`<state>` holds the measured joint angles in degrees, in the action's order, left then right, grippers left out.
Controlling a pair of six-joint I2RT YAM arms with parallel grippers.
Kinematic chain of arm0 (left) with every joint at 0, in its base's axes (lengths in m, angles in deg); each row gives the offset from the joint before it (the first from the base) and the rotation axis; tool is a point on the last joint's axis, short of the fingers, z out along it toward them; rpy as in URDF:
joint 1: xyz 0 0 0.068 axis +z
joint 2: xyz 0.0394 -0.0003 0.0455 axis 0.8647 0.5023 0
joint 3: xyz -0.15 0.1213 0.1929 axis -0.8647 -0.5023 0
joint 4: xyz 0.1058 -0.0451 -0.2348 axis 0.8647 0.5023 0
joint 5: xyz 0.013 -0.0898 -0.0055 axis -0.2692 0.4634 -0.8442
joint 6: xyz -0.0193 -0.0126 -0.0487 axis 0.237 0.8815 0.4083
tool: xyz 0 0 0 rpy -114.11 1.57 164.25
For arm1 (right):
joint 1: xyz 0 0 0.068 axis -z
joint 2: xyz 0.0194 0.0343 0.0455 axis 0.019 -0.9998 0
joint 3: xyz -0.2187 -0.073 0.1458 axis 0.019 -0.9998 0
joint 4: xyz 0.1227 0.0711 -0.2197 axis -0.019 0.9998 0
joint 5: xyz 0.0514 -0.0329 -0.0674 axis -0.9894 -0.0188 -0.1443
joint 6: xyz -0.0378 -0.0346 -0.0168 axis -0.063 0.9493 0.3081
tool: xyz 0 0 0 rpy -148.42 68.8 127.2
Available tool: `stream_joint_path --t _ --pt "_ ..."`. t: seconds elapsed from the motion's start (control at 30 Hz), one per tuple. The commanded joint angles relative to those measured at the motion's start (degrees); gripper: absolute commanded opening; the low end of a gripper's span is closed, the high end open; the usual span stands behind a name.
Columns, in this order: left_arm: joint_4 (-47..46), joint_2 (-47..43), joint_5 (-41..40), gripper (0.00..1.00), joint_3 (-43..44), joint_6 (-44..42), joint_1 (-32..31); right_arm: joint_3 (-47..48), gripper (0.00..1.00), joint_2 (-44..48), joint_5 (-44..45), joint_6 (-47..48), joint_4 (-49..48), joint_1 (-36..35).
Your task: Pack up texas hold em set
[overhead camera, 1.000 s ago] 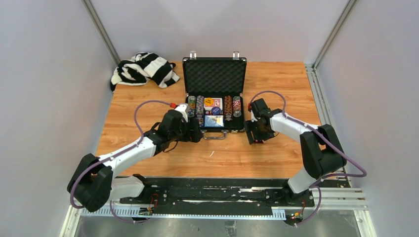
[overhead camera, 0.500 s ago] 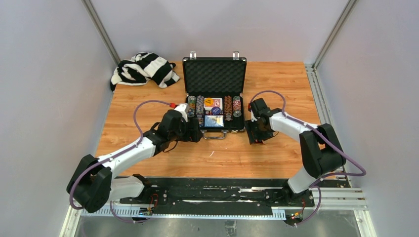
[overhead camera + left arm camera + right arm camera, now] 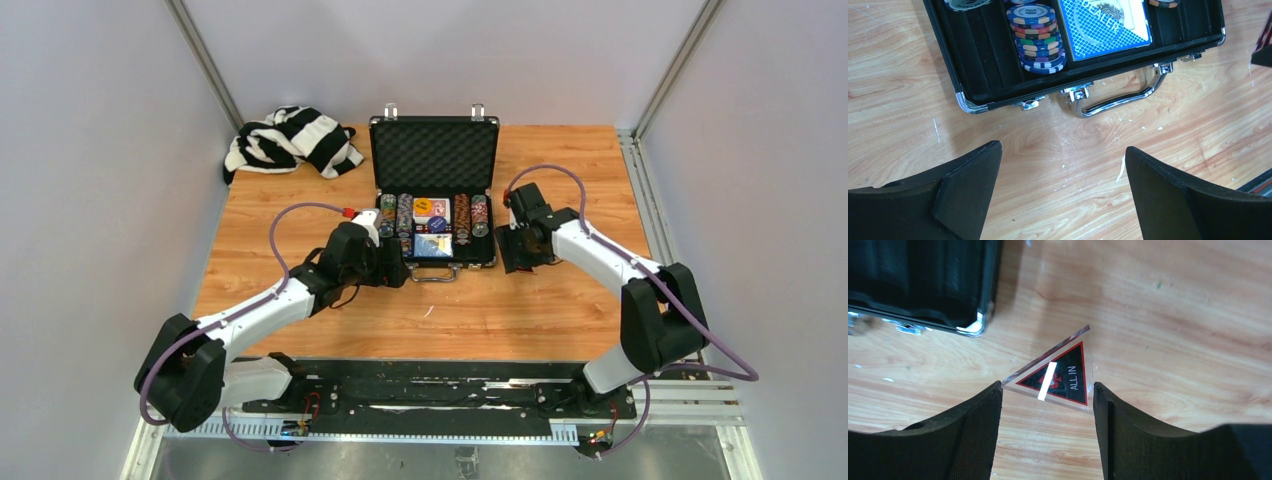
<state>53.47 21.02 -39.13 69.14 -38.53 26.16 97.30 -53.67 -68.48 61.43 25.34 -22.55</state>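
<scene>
The black briefcase point(image 3: 434, 155) lies open at the table's back, its foam lid upright. Rows of poker chips point(image 3: 404, 212) and a blue card deck point(image 3: 432, 245) fill its tray. In the left wrist view a chip stack point(image 3: 1037, 35), the deck point(image 3: 1108, 22) and the silver handle point(image 3: 1120, 100) show. My left gripper point(image 3: 1063, 150) hangs open over bare wood just in front of the case's front left. My right gripper point(image 3: 1047, 385) is beside the case's right front corner point(image 3: 975, 325), its fingertips shut on a clear triangular "ALL IN" marker point(image 3: 1060, 377).
A black-and-white striped cloth point(image 3: 290, 140) lies bunched at the back left. Grey walls close in the wooden table point(image 3: 560, 310) on three sides. A metal rail point(image 3: 640, 200) runs along the right edge.
My right arm has moved back along the case's right side, and its jaws have narrowed onto the triangular marker. The left arm has not moved.
</scene>
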Motion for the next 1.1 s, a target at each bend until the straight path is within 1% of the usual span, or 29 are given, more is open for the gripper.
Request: stream_joint_path --t 0.0,0.13,0.37,0.57,0.77,0.9,1.0,1.07 --pt "0.3 -1.4 -1.4 0.98 1.4 0.1 -0.4 5.8 0.55 0.6 2.0 0.6 2.6 -2.6" --pt "0.8 -1.7 -2.8 1.0 1.2 1.3 -0.3 13.3 0.55 -3.8 2.9 1.3 4.3 -5.7" --pt "1.7 -2.1 -2.9 1.0 0.8 1.5 0.9 30.4 0.55 -16.9 3.6 2.7 6.5 -11.4" --pt "2.3 -2.6 -2.6 1.0 0.4 1.2 1.3 43.7 0.56 -29.1 3.2 4.9 6.8 -13.5" --pt "4.3 -3.8 -3.6 1.0 0.6 0.6 1.4 56.2 0.56 -40.0 3.0 7.5 6.9 -14.0" --pt "5.5 -5.0 -5.1 1.0 0.1 0.6 1.4 62.0 0.56 -45.5 3.2 9.2 6.9 -13.9" --pt "6.4 -5.5 -6.4 1.0 0.1 0.5 1.4 63.6 0.65 -45.8 3.4 9.7 6.7 -13.9" --pt "6.8 -5.6 -7.2 0.99 0.4 0.7 1.4 62.4 0.68 -44.1 3.3 10.1 5.5 -14.0"
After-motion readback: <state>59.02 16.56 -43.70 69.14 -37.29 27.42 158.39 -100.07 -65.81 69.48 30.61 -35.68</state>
